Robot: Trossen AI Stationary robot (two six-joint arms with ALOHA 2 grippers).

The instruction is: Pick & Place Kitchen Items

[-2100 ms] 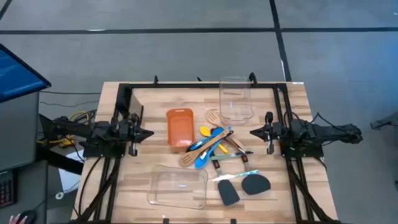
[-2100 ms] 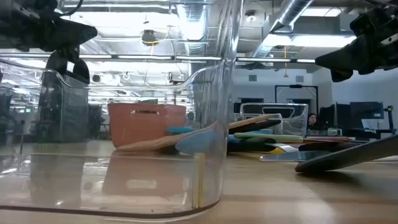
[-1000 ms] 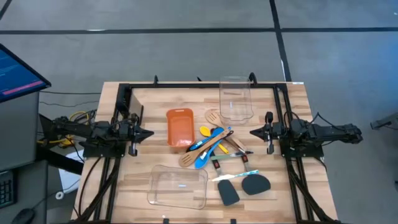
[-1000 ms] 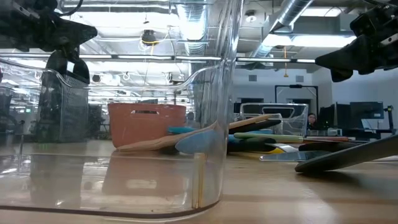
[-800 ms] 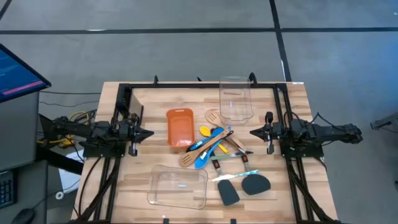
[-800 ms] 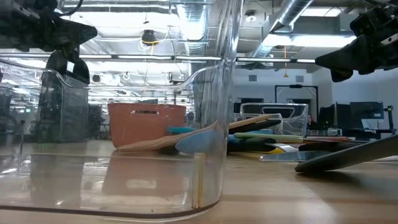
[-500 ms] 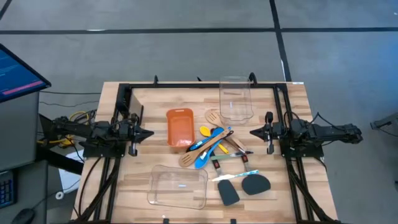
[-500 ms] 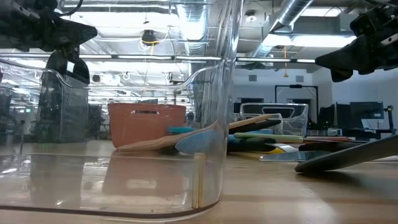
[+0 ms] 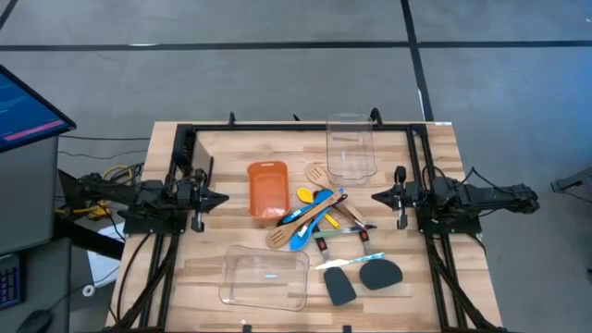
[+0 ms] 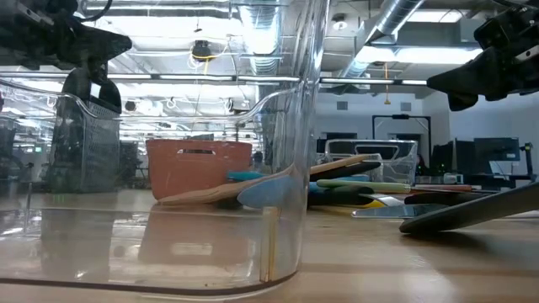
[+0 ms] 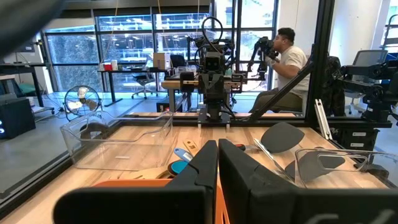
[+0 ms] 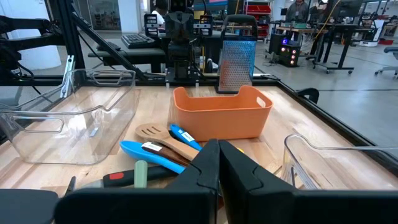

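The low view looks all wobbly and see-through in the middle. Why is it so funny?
In the low view, a clear container sits right in front of the camera; its curved wall bends and smears the orange bin and utensils behind, and ceiling lights glare off it. The high view shows everything plainly.

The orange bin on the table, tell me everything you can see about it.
The orange bin is a rectangular open-topped tub, plastic by its look, with rounded corners, a rolled rim and a slot handle in one end wall. It stands upright near the middle of the wooden table, and looks empty. The utensil pile lies right beside it; actual contact can't be confirmed. Neither end effector is near it.
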